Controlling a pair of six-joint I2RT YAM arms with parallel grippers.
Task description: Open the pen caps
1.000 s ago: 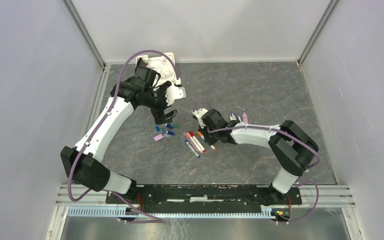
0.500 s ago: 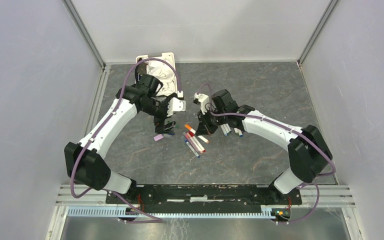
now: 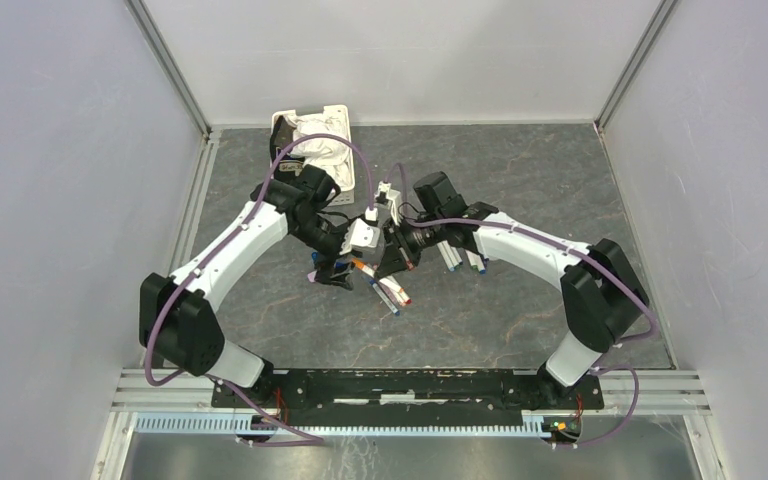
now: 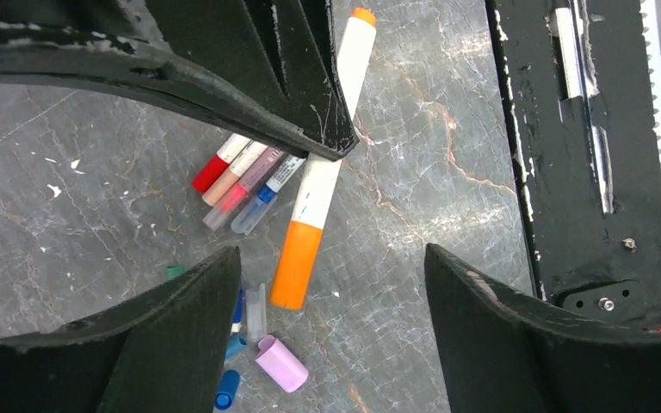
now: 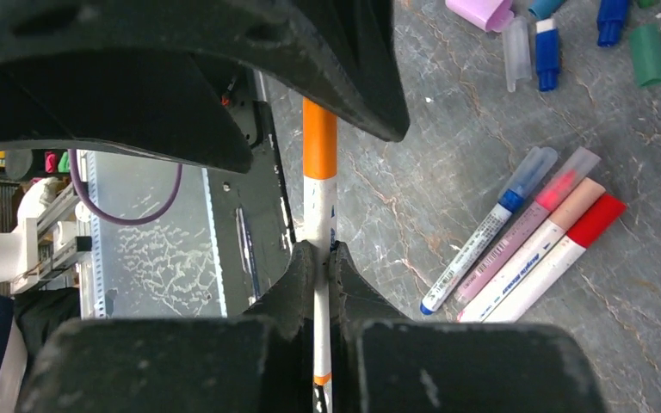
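Left end effector (image 4: 331, 258), wide, straddles orange cap (image 4: 298, 262); right end effector (image 5: 317, 258) clamps its pen (image 5: 319, 206).

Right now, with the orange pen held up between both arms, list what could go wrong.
1. The orange cap sits off-centre in the open left tool, nearer one finger; closing may shove it sideways instead of gripping it.
2. The right tool pinches the thin barrel with its tips; a pull could make it slip or pivot.
3. Loose caps and pens lie below; a dropped cap could scatter them.
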